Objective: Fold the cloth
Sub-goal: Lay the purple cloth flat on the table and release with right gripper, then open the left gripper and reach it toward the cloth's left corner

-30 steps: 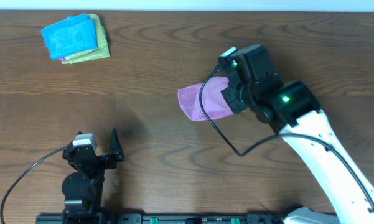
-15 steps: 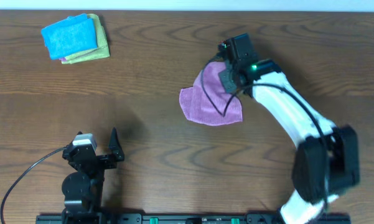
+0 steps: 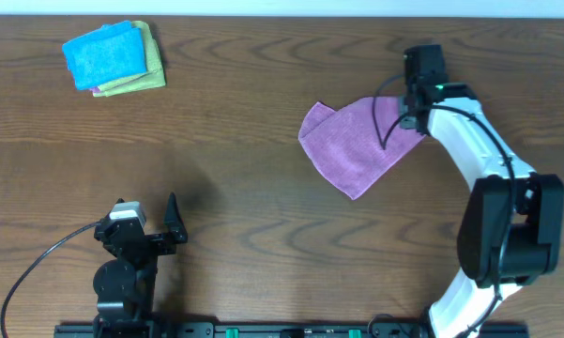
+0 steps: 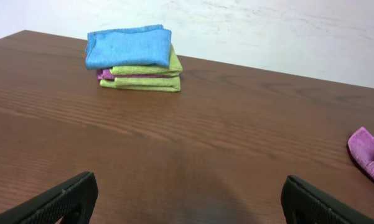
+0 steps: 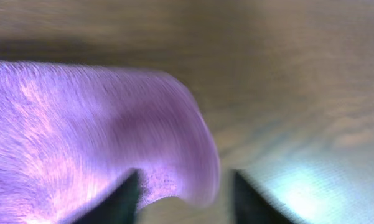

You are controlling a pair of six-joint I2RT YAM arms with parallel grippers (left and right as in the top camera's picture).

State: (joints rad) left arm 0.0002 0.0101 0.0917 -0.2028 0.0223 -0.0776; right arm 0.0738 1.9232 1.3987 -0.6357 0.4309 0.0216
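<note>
The cloth [image 3: 357,145] lay rumpled toward the table's [image 3: 263,235] far right, light and floppy, likely best pinched at a corner; the right gripper [image 5: 187,196] stood parted over its edge, the left gripper [image 4: 190,190] wide and empty.

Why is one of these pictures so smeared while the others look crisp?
Right wrist view: the purple cloth and table are streaked, likely motion blur, with pale glare at lower right. Overhead view: sharp, evenly lit. Left wrist view: the folded stack is crisp.
</note>
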